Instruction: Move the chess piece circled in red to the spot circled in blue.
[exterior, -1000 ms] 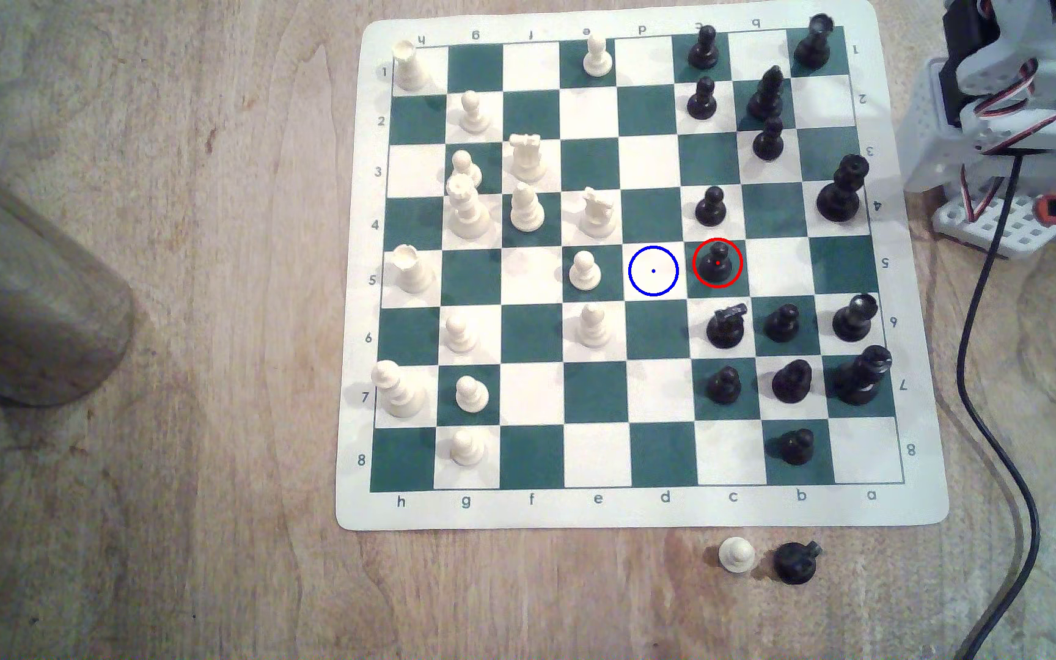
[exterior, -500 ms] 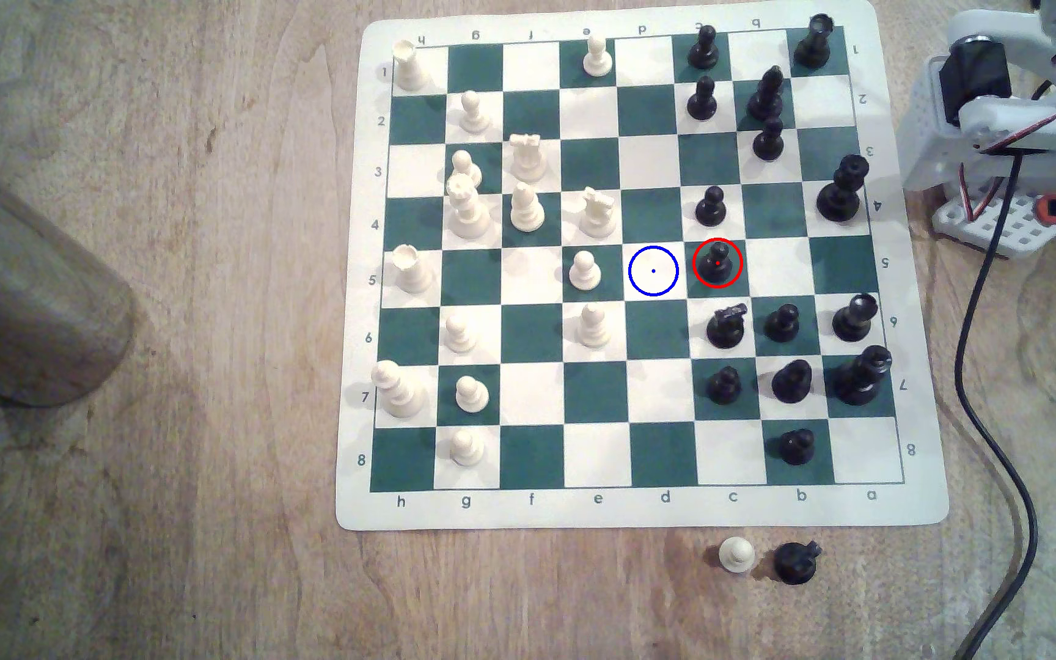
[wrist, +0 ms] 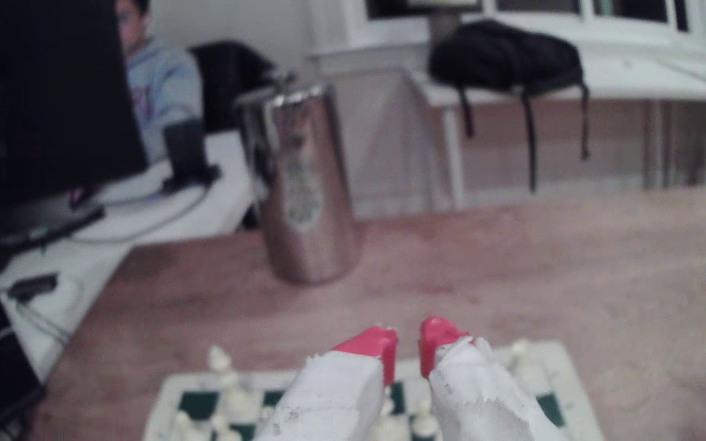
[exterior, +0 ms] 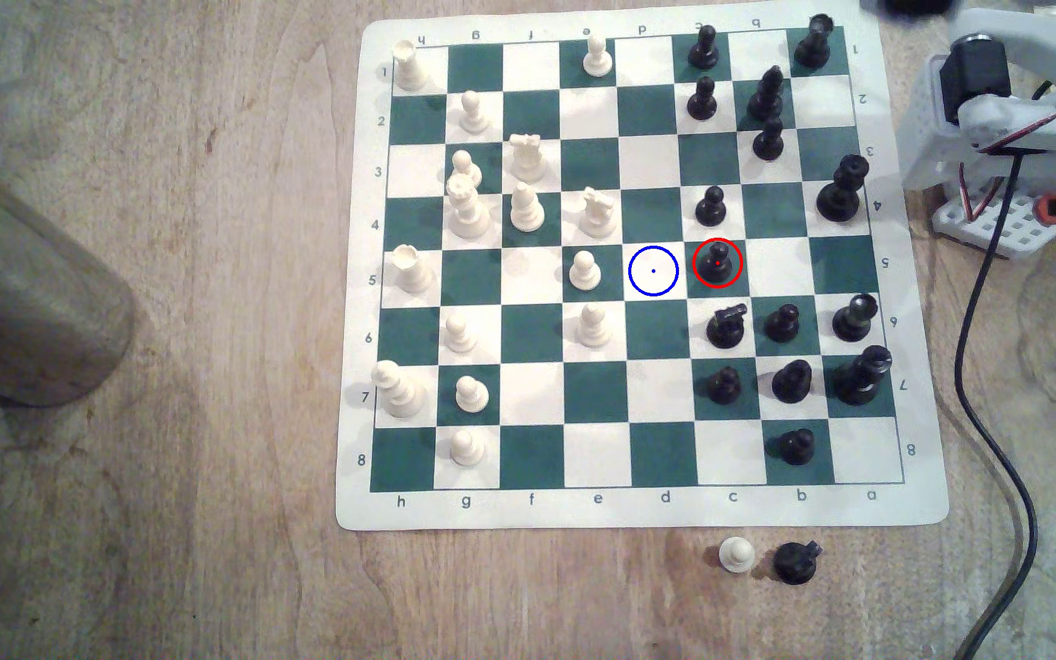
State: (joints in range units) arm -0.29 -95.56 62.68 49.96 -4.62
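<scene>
Pincer [wrist: 408, 339] empty, red tips slightly parted, black pawn [exterior: 716, 263] on c5, blue-ringed spot [exterior: 653, 271] on d5

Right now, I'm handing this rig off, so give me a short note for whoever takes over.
Gripper: empty, its red-tipped fingers a small gap apart, raised and looking across the board toward a metal tumbler.
Black pawn: upright on its red-ringed green square, untouched.
Blue-ringed spot: empty, the adjacent white square on the exterior view's left of the pawn.
Done: nothing yet.
Left: reach in, grasp the pawn, lift, set it on the spot, release.
</scene>
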